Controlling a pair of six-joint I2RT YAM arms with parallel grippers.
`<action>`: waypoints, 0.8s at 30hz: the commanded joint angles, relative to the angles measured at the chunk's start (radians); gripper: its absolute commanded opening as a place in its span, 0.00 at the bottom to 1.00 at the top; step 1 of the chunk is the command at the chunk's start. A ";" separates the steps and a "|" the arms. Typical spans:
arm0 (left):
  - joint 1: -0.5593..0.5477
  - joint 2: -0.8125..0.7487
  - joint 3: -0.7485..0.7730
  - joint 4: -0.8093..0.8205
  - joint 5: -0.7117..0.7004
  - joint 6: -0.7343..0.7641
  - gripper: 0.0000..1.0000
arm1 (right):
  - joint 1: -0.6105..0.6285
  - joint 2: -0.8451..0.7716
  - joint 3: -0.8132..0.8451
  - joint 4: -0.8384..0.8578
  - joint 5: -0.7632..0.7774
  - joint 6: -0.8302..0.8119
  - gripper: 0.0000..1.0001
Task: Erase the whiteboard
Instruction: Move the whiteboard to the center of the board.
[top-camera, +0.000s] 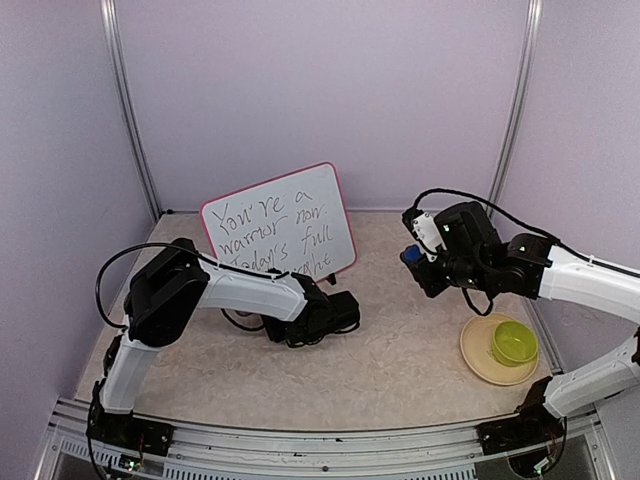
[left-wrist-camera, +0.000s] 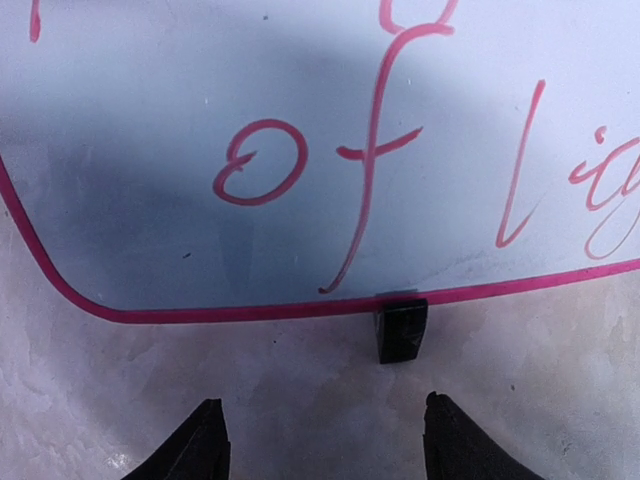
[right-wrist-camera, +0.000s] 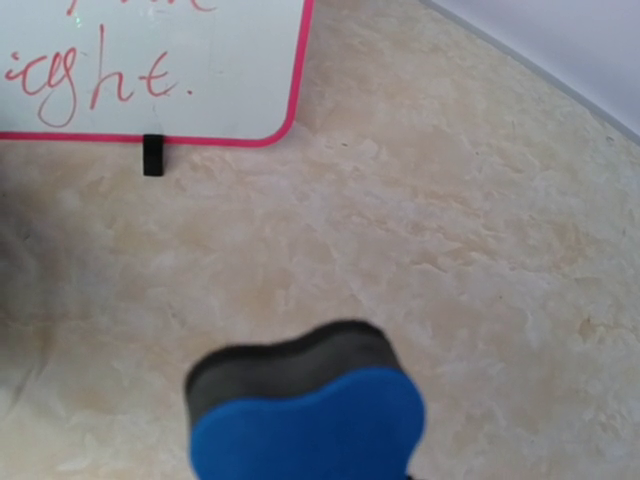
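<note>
The whiteboard (top-camera: 285, 222) stands at the back of the desk (top-camera: 400, 345), and handwriting (top-camera: 275, 235) covers its face with no wiped patch to see, so I judge that erasing is not yet begun. The right gripper (top-camera: 414, 256) is closed on a blue eraser (right-wrist-camera: 305, 420), in the air, well apart from the board. The left gripper (left-wrist-camera: 325, 440) is near the board's lower rim, jaws apart, holding nothing. All the wiping is left.
</note>
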 joint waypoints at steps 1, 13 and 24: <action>0.014 0.038 0.038 -0.021 -0.021 0.016 0.63 | -0.011 -0.029 -0.005 0.011 -0.002 0.007 0.32; 0.036 0.068 0.062 -0.026 -0.028 0.012 0.50 | -0.011 -0.036 -0.008 0.015 -0.007 0.003 0.32; 0.044 0.102 0.094 -0.033 -0.019 0.008 0.45 | -0.011 -0.040 -0.006 0.014 -0.009 0.000 0.32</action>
